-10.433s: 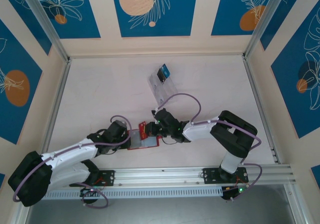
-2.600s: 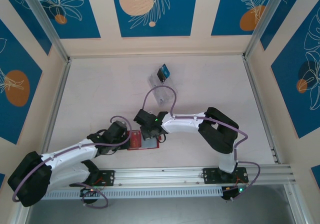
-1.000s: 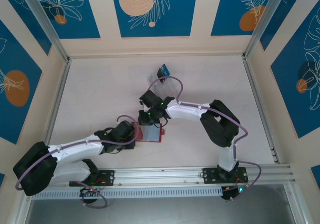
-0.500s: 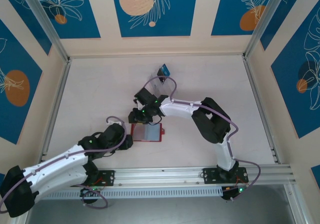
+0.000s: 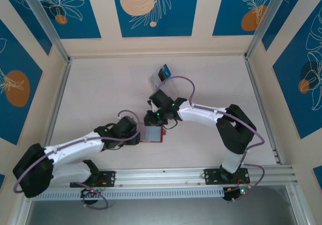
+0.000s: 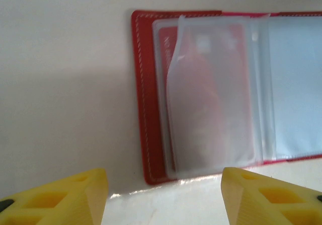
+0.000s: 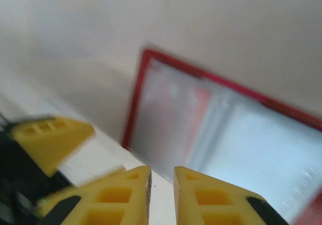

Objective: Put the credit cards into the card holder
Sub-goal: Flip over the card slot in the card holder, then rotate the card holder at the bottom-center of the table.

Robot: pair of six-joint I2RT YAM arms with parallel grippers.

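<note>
Card holder (image 5: pixel 153 134), red, lying open at centre of top view; left gripper (image 6: pixel 163 195) spread wide, empty, bottom of frame; right gripper (image 7: pixel 162 190) nearly pressed together, empty.

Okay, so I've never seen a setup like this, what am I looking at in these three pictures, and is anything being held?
Two robot arms are bolted at the near edge of a table. One picture looks down on both; the other two come from a camera on each wrist, its yellow fingers at the bottom. On it lies an open red card holder with clear sleeves, one seemingly holding a red card. Farther back stands a clear rack with more cards. The left pincer is open at the holder's edge; the right pincer is almost shut near its far edge. Neither holds anything.
</note>
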